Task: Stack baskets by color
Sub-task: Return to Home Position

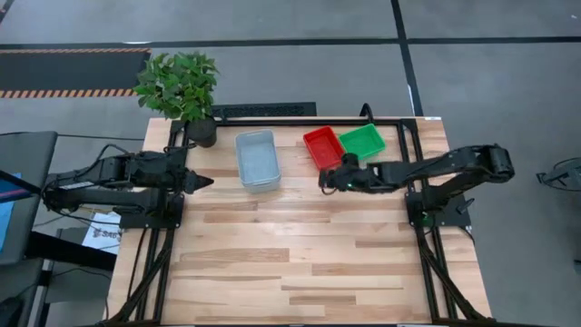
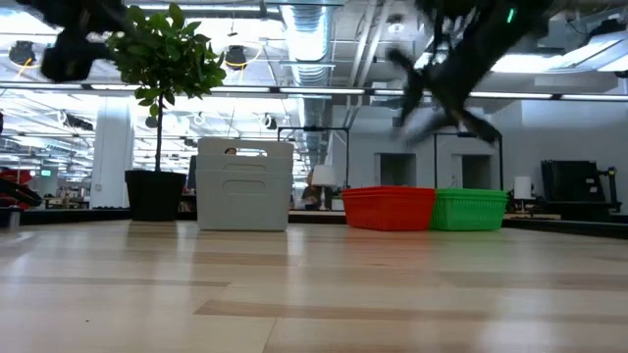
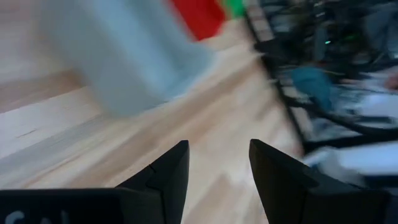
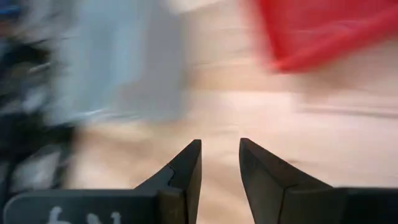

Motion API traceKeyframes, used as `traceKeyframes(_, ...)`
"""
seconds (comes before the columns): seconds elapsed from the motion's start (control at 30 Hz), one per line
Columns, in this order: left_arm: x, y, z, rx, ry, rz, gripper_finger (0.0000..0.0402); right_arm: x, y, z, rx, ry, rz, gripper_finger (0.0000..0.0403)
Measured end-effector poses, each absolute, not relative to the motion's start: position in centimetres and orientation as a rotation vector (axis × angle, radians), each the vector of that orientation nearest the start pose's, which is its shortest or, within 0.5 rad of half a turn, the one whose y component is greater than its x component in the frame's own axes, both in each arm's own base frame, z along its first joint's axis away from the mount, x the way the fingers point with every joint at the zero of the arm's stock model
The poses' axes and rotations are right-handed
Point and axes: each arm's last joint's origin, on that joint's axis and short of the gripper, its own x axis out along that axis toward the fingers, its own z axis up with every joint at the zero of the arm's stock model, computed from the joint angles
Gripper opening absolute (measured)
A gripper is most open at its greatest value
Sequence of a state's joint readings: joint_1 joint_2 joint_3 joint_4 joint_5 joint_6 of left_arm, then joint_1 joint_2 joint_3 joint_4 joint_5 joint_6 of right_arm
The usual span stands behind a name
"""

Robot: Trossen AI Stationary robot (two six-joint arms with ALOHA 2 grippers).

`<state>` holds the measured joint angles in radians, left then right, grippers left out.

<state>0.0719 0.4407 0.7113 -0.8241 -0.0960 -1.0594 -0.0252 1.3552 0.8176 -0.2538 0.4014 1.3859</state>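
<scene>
Wooden table (image 1: 300, 263): left gripper (image 1: 207, 182) and right gripper (image 1: 325, 179), both parted and empty, flank the grey basket stack (image 1: 257, 160); a low retreat could clip the neighbouring red stack (image 1: 322, 145).

Parted claw (image 4: 219, 144); grey basket (image 4: 118, 56), red basket (image 4: 323, 28)

Pale wooden plank table (image 1: 290, 272), seen from above, with a black metal tube frame (image 1: 290, 119) along its far edge and both side edges. A leafy green plant in a dark round pot (image 1: 182, 86) stands at the table's far left corner. On the grey floor beyond that corner lies an orange-and-black striped strip (image 1: 64, 93). A white printed sheet (image 1: 102, 232) lies off the left edge. Level across the table, a lit hall with silver ceiling ducts (image 2: 304, 29) shows behind the far edge.
</scene>
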Motion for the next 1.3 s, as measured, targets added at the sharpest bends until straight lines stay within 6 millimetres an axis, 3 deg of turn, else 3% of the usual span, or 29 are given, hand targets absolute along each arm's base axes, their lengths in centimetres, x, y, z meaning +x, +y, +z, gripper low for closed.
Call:
traceKeyframes(0.07,8.5,0.8,29.9,-1.002,0.351,0.363,0.0155,27.4,-0.8,24.6,1.100,0.306,-0.722,0.0128)
traceKeyframes(0.2,8.3,0.7,33.4,-0.946,0.185,0.225,0.0155,26.1,-0.3,30.8,0.980,0.191,-0.555,0.0128)
traceKeyframes(0.4,5.7,0.5,39.1,-0.711,-0.015,0.091,0.0155,20.8,0.2,40.3,0.680,0.002,-0.279,0.0129)
traceKeyframes(0.53,3.9,0.5,40.9,-0.506,-0.052,0.154,0.0155,16.8,0.7,42.9,0.497,-0.029,-0.178,0.0131)
traceKeyframes(0.63,2.9,0.1,41.3,-0.363,-0.053,0.016,0.0155,15.3,1.5,42.5,0.270,-0.034,-0.103,0.0131)
traceKeyframes(0.77,2.1,-0.1,40.8,-0.284,-0.110,-0.018,0.0155,13.1,1.2,40.2,0.245,-0.089,-0.107,0.0130)
traceKeyframes(1.0,1.3,-0.1,35.7,-0.309,-0.135,-0.007,0.0155,9.2,0.6,34.0,0.281,-0.248,-0.081,0.0134)
traceKeyframes(1.2,2.2,-0.2,30.3,-0.355,-0.130,-0.076,0.0155,8.0,0.6,28.3,0.305,-0.348,-0.052,0.0133)
traceKeyframes(1.3,3.5,-0.3,28.7,-0.356,-0.055,-0.123,0.0155,8.0,0.7,25.2,0.310,-0.342,-0.039,0.0133)
